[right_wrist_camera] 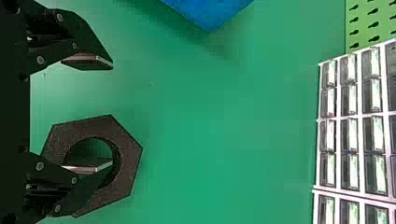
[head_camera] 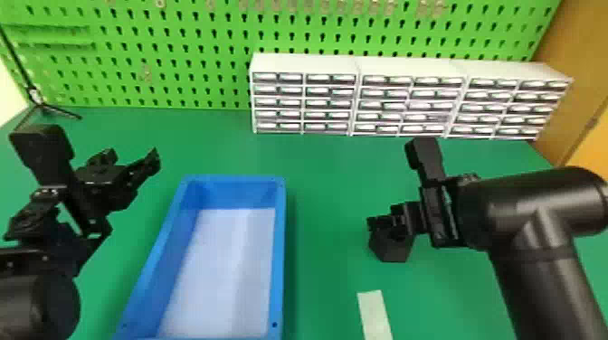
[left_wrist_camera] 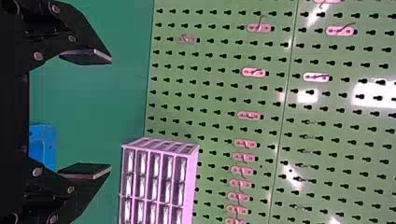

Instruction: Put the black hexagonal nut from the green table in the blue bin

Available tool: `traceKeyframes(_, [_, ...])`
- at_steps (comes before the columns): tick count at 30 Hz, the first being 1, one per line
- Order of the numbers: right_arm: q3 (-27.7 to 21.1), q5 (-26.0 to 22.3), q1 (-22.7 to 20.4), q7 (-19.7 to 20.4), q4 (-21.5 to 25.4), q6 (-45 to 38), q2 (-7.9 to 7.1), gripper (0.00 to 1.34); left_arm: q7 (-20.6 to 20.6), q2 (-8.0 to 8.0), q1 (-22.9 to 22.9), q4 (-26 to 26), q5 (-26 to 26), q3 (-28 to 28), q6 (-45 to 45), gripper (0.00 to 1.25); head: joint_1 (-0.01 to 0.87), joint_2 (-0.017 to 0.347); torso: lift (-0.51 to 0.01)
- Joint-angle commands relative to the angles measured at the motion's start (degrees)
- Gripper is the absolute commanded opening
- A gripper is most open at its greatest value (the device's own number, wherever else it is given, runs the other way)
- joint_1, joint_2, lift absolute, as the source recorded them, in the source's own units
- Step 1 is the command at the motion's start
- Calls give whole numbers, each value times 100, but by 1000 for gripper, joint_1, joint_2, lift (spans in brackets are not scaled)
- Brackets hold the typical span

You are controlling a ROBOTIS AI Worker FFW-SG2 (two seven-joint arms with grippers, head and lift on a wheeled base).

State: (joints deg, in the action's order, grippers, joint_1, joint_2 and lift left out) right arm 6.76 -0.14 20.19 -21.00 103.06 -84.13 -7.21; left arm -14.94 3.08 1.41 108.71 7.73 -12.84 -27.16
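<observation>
Where the black hexagonal nut (right_wrist_camera: 127, 146) sits, its hole faces upward.

No legible txt, nos. or signs anywhere. Drawer units (head_camera: 411, 67) bear pale patches (right_wrist_camera: 378, 130), poss. labels, too small to read. Pale strip (head_camera: 374, 314) on green tbl (head_camera: 325, 271), R of blue bin (head_camera: 279, 248): no readable txt either.

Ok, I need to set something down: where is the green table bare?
Bare patches: between the blue bin and the black hexagonal nut, and behind the bin, up to the pegboard and drawer units. Crowded: at the nut, under the right gripper.
</observation>
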Motion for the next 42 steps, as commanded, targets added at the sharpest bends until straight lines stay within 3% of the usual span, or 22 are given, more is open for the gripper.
traceKeyframes(1, [9,-39,3,0,-129,98,0,812,0,0,0,1,0,0,0,818,692,8,-97])
traceKeyframes(23, [44,-39,-15,0,-577,547,9,812,0,0,-9,-25,62,-8,0,818,692,8,-97])
traceKeyframes(42, [79,5,-103,0,-656,573,18,813,0,0,-18,-34,62,-8,0,818,692,8,-97])
